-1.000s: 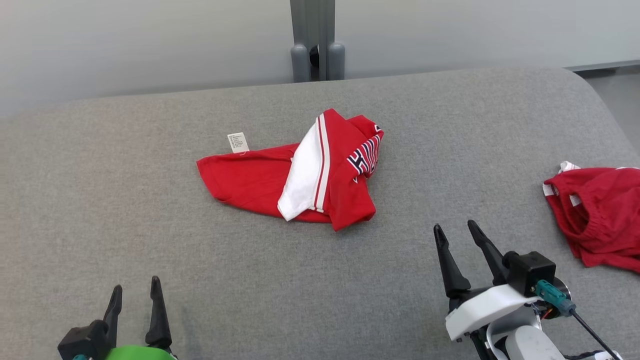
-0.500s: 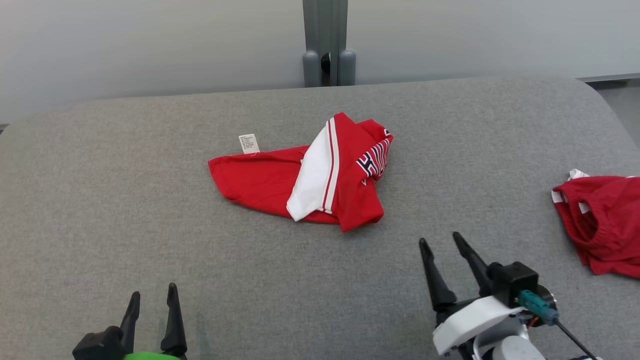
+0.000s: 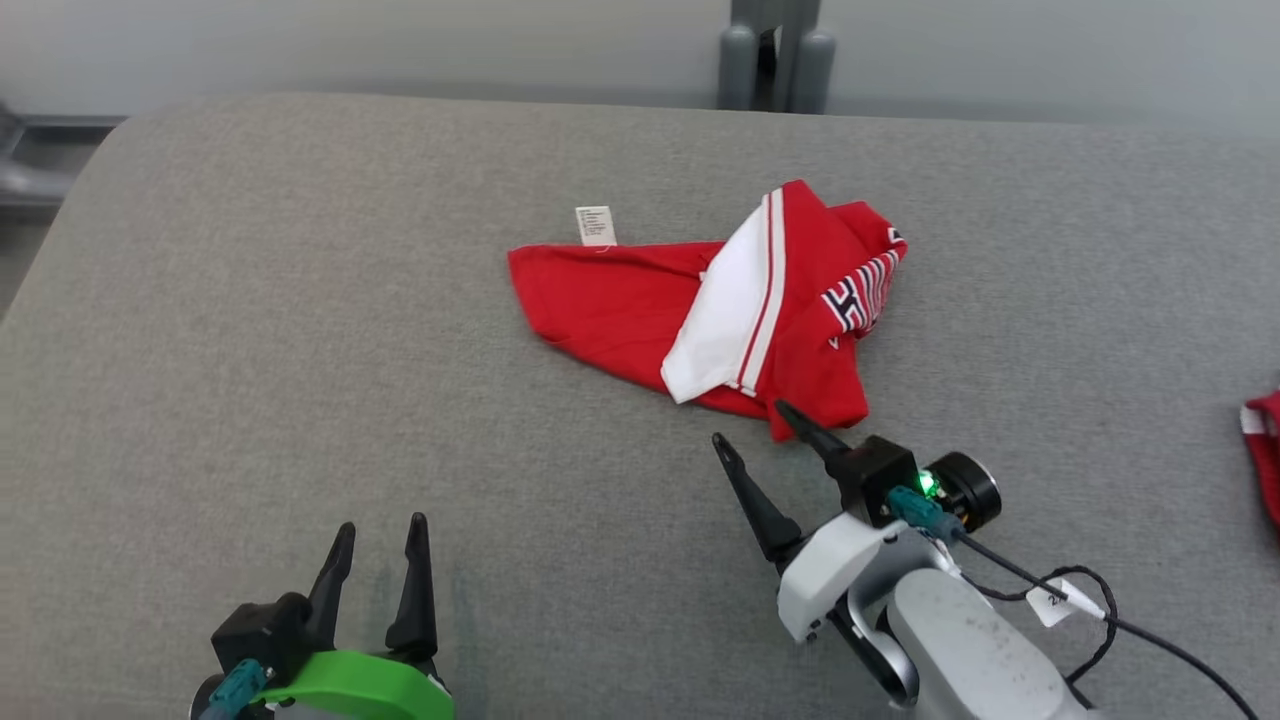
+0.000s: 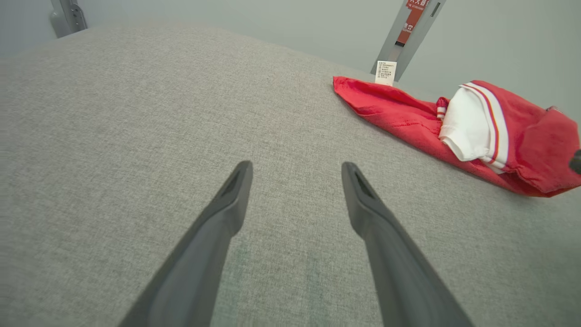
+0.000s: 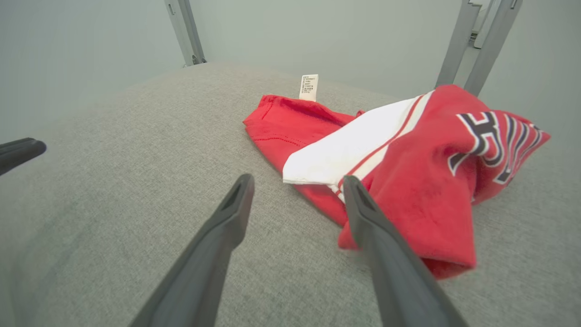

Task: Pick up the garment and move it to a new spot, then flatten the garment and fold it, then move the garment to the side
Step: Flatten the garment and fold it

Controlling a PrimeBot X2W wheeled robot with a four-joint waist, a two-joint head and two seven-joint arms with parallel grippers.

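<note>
The garment (image 3: 620,300) is a crumpled red shirt with a white sleeve, striped lettering and a white label, lying on the grey fabric table (image 3: 280,300). My right gripper (image 3: 748,423) is open just in front of the garment's near corner, and one fingertip reaches that hem. In the right wrist view the right gripper (image 5: 298,179) stands open with the garment (image 5: 408,195) close ahead, partly behind the right finger. My left gripper (image 3: 382,523) is open at the lower left, far from the cloth. The left wrist view shows the left gripper (image 4: 297,165) over bare fabric and the garment (image 4: 395,109) at the upper right.
A second red piece of clothing (image 3: 1262,440) lies at the table's right edge. A grey post (image 3: 770,55) stands behind the far edge. The table's rounded left corner (image 3: 100,150) is in view. A cable (image 3: 1100,615) trails from my right wrist.
The camera has turned left, shifting the whole picture right. My right gripper has moved forward and left up to the garment's near corner. The garment lies as before.
</note>
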